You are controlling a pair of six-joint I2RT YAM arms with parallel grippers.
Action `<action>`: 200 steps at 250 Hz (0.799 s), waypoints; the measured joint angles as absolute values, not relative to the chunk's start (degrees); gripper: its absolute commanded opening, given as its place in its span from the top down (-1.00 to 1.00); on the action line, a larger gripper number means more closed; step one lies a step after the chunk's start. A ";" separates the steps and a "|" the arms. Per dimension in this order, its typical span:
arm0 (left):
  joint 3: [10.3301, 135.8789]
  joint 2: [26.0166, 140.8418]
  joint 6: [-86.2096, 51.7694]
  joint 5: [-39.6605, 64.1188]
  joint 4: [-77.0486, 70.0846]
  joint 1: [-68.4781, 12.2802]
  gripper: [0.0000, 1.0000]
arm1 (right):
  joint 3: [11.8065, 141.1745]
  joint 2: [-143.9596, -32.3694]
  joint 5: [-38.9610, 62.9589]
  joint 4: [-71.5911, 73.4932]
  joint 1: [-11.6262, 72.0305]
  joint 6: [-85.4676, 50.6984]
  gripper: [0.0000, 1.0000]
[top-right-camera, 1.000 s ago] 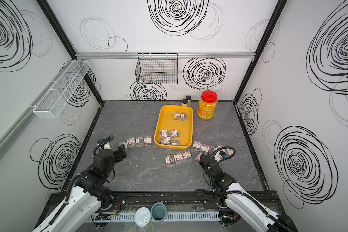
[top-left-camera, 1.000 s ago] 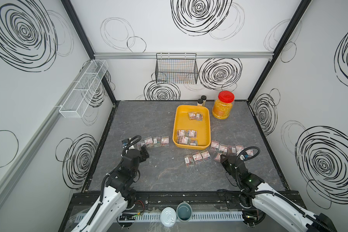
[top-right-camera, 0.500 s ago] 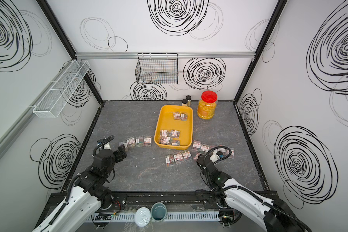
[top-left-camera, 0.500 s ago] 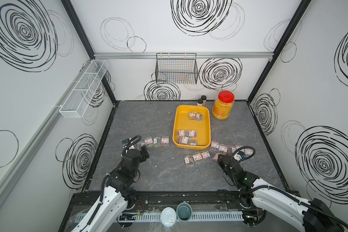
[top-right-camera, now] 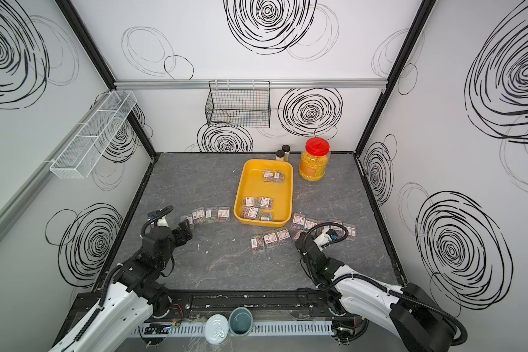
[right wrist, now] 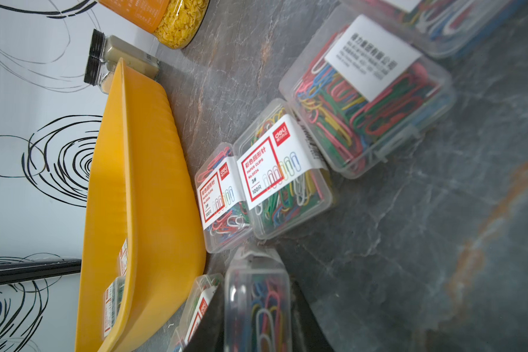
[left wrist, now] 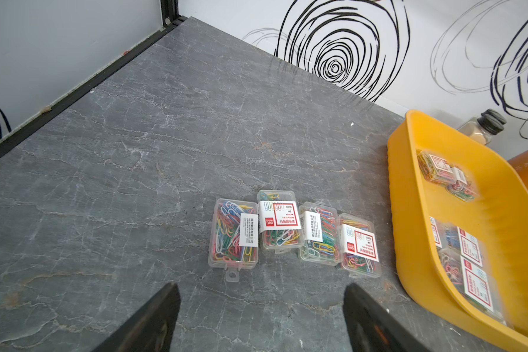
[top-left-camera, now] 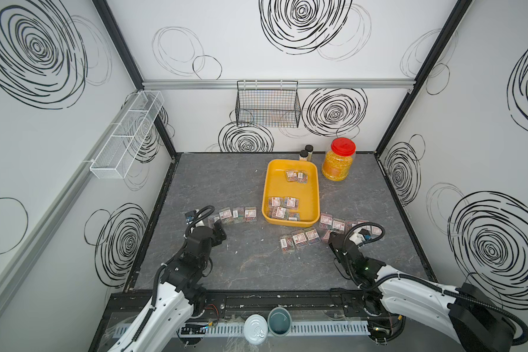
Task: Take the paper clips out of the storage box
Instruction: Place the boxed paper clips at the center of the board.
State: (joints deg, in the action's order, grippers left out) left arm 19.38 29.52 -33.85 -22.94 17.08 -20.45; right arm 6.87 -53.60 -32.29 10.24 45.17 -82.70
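In both top views your box (top-left-camera: 282,187) sits toward the back of the table (top-left-camera: 241,268), right of centre. It still has cases (top-left-camera: 282,208) in it, two at the far end and a bunch at the near end. More cases lie out on the table: a row of four left of the box, three by its near right corner, and a further row beyond those. Your left gripper (top-left-camera: 218,228) hovers at the end of the row of four, just where it was a second ago. Your right gripper (top-left-camera: 333,239) has edged inward toward the group of three since then. That arm's black elbow (top-left-camera: 476,317) now shows low in the corner.

In the left wrist view your fingers (left wrist: 159,320) stand wide apart with nothing between them, short of the four cases (left wrist: 293,234). The box wall (left wrist: 415,219) is alongside.

In the right wrist view your fingers (right wrist: 310,323) are clamped on one case (right wrist: 256,304). You cannot tell whether it is off the table. Just past it, two labelled cases (right wrist: 284,179) touch each other beside the box's outer wall (right wrist: 141,183).
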 measured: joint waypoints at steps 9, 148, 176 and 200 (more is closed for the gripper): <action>19.38 29.52 -33.85 -22.94 17.08 -20.45 -0.77 | 6.94 -54.08 -32.38 10.55 45.45 -82.96 0.46; 19.38 29.52 -33.85 -22.92 17.08 -20.45 -0.77 | 8.75 -58.72 -31.46 9.17 55.11 -87.66 -0.05; 19.38 29.52 -33.85 -22.90 17.08 -20.45 -0.77 | 9.98 -62.28 -31.20 10.13 56.42 -88.27 -0.10; 19.38 29.52 -33.85 -22.83 17.08 -20.45 -0.77 | 12.32 -66.08 -31.07 11.49 56.84 -88.58 -0.29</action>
